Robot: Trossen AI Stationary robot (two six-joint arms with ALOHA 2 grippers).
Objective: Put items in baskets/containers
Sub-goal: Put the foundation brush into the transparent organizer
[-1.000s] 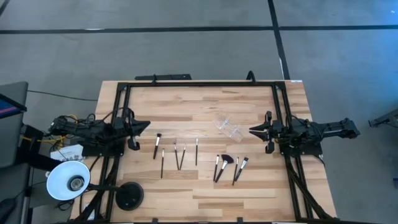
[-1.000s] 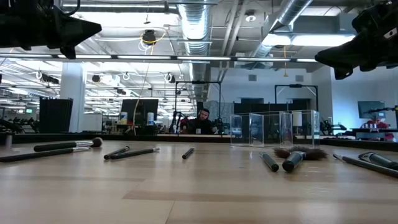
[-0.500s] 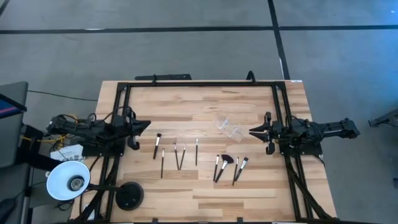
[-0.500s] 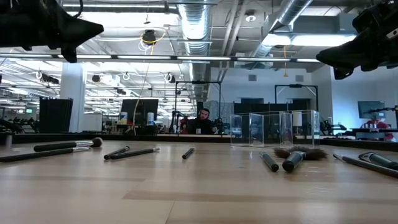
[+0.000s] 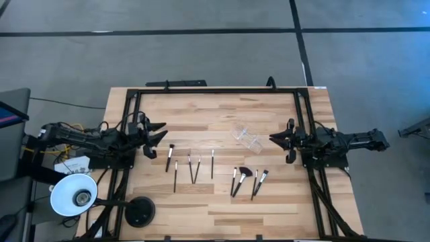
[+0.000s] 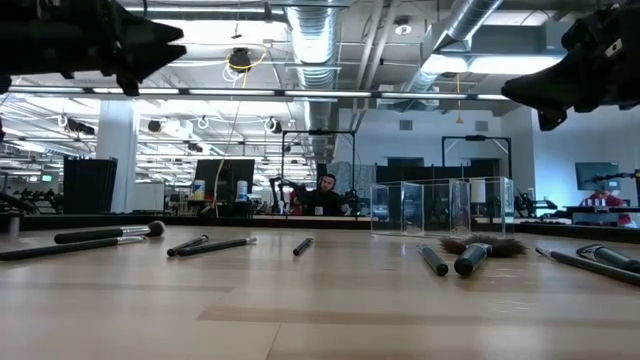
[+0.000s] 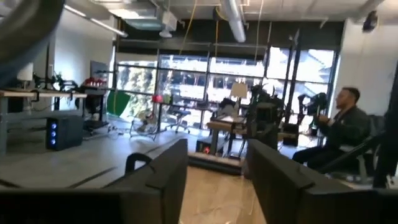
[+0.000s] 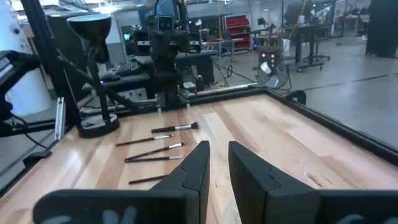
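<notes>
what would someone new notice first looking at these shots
Probably the row of makeup brushes lying flat across the middle of the wooden table, including one fan-shaped brush in the group nearer the right arm. Next, the clear divided box just beyond them, and the two dark arms facing each other, left gripper open and right gripper slightly parted, both holding nothing.

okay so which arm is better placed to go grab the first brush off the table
Left, probably. The left gripper, fingers open, hangs just beside the leftmost brush, with four more brushes near it. The right gripper sits next to the clear divided box, with its fingers nearly closed, better placed for the fan brush group later.
</notes>
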